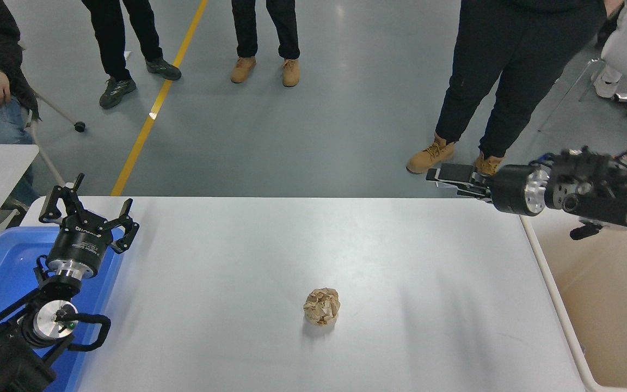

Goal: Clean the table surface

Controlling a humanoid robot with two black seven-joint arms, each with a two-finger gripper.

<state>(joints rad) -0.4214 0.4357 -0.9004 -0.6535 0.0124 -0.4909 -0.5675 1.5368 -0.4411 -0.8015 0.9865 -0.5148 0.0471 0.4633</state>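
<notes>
**Counter surface, one scrap on it**

From my station I see the counter surface (400, 256): a wide, plain matte white rectangle with rounded far corners, lying flat and filling the lower frame. A single crumpled ball of brown paper (322, 306) sits on it, a little nearer my side than the middle. The rest looks bare.

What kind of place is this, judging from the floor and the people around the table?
Probably a robot test area in a workshop or lab hall. The grey floor carries a painted yellow line, several people stand watching in work boots, and the white table surface holds only a crumpled paper ball.
</notes>
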